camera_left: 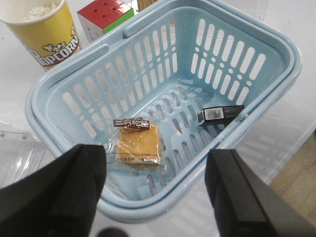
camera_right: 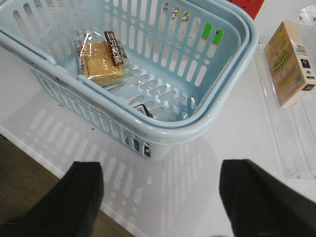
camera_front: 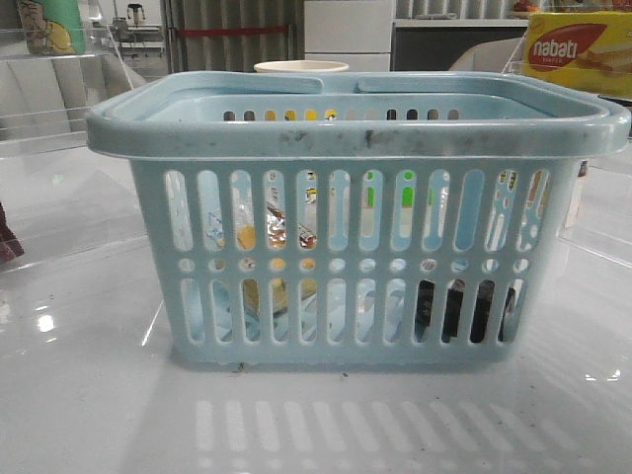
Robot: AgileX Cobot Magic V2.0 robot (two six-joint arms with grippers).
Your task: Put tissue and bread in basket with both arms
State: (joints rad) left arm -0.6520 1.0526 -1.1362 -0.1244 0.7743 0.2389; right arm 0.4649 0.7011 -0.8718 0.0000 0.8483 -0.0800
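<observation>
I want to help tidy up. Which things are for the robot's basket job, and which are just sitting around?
For the job: the basket, the bread and the tissue, both already inside it.

Just sitting around: the popcorn cup, the puzzle cube, the nabati box and the small tan box.

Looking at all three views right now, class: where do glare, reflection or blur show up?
Front view: the glossy table mirrors the basket slots and shows a glare spot. Left wrist view: the left gripper is blurred. Right wrist view: the right gripper is blurred; slot-patterned light lies on the table.

"nabati" on the yellow box (camera_front: pixel 578 51), "POPCORN" on the yellow cup (camera_left: pixel 43 30).
</observation>
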